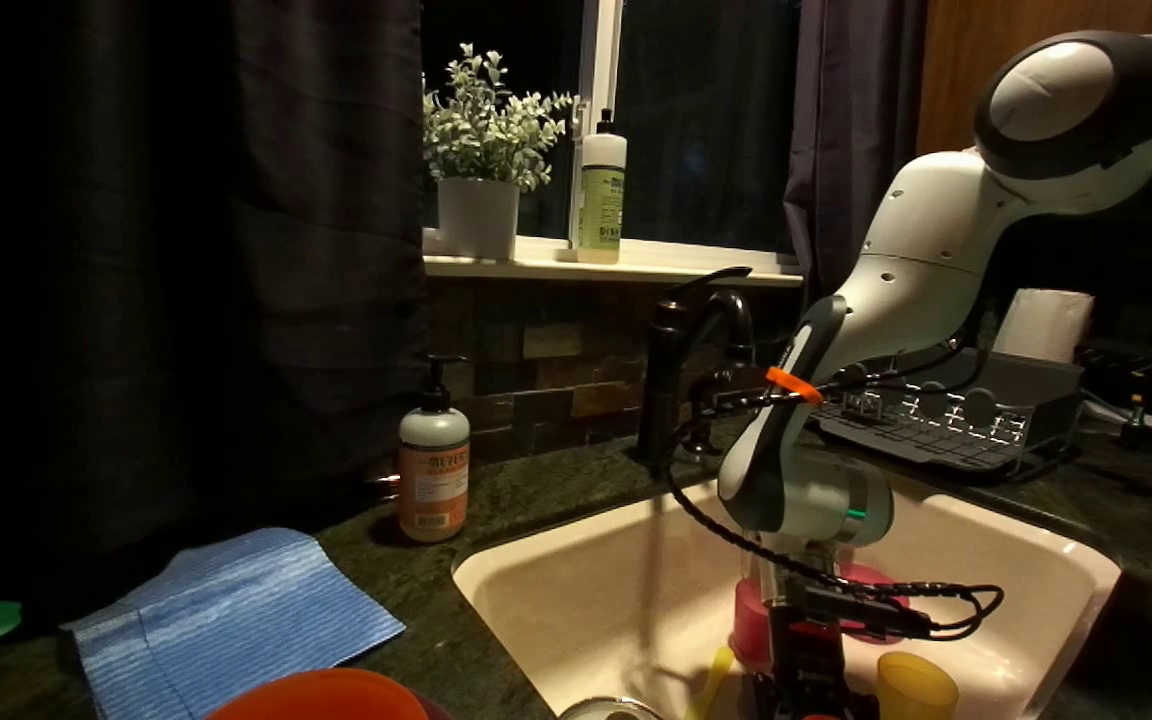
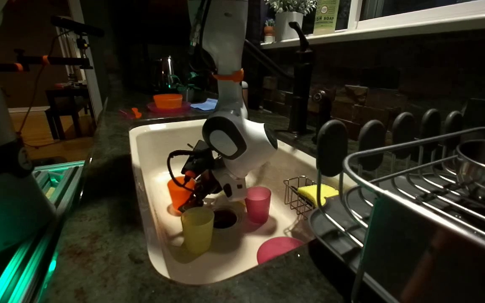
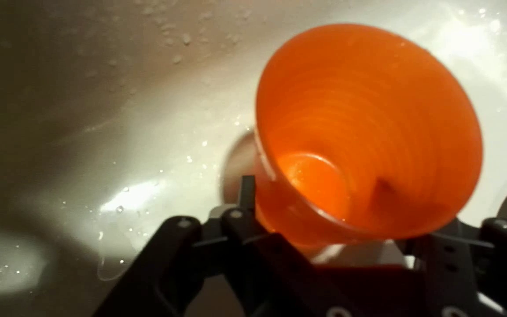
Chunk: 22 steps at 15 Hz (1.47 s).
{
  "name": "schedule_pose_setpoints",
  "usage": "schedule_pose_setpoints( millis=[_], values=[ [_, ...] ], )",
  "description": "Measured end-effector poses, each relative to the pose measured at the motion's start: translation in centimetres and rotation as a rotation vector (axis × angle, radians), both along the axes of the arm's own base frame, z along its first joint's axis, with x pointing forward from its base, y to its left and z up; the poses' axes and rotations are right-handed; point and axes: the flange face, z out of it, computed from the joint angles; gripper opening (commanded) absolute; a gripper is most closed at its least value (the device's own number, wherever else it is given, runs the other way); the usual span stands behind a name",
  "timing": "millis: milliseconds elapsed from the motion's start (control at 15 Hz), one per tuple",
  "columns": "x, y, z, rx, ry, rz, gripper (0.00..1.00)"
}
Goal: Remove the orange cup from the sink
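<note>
I have the claw (image 3: pixel 350 211) clamped on the orange cup (image 3: pixel 368 101) from outside, below its rim. The cup is in the sink (image 2: pixel 234 254), near the side wall; whether its base touches bottom I can't tell. Droplets (image 3: pixel 186 39) dot the sink, so a wet cup could slip if I lift fast. The yellow cup (image 2: pixel 197 231) stands close by the claw: a sideways swing might topple it. Farther out, raising the arm (image 2: pixel 225 42) carelessly could bump the faucet (image 2: pixel 300 92).

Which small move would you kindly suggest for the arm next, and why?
I'd likely raise the orange cup straight up, gently: the claw appears closed on it from both sides, and it sits within the sink, near the yellow cup.
</note>
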Motion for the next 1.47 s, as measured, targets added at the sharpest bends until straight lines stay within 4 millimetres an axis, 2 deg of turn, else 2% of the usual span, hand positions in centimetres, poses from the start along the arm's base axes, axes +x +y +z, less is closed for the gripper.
schedule_pose_setpoints(
  millis=[267, 533, 867, 1267, 1467],
  values=[
    [0.1, 0.3, 1.8, 0.003, -0.019, -0.018, 0.44],
    [-1.0, 0.2, 5.0, -0.001, -0.069, -0.028, 0.44],
    [-3.2, -1.6, 9.0, -0.07, -0.211, -0.094, 0.44],
    [-2.9, -3.8, 13.3, -0.149, -0.4, -0.244, 0.44],
    [-3.5, -4.7, 15.4, -0.192, -0.467, -0.276, 0.44]
  ],
)
